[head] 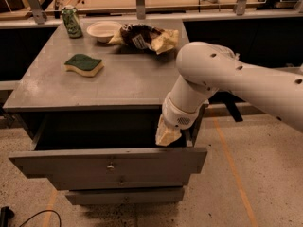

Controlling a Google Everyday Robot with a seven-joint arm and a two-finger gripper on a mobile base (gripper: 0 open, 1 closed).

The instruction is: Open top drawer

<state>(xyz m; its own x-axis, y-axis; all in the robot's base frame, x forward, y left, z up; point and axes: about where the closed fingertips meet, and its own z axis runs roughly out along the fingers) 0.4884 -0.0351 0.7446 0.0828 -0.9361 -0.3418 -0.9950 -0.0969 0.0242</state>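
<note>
In the camera view, the top drawer point(71, 161) stands open below the front edge of the grey cabinet surface point(123, 82). Its wide front panel juts forward, with a small round knob point(110, 165) at its centre and a dark interior behind it. Two slimmer drawer fronts point(124, 188) sit shut below it.

The gripper point(168, 135) hangs at the right end of the drawer opening, just inside and close to the right wall, with its tan tip pointing down. Whether the gripper is spread or closed cannot be told from this angle. The white arm point(236, 77) reaches in from the right and covers the cabinet's right front corner.

On the surface, a green and yellow sponge point(84, 64) lies left of the middle. At the back stand a green can point(72, 21) and a white bowl point(103, 30), with a crumpled snack bag point(147, 36) just beside the bowl. All are well apart from the gripper. The can's printing and the bag's white label cannot be read.

A dark cable point(28, 216) lies on the speckled floor at lower left, and an orange line point(232, 164) runs along the floor on the right.
</note>
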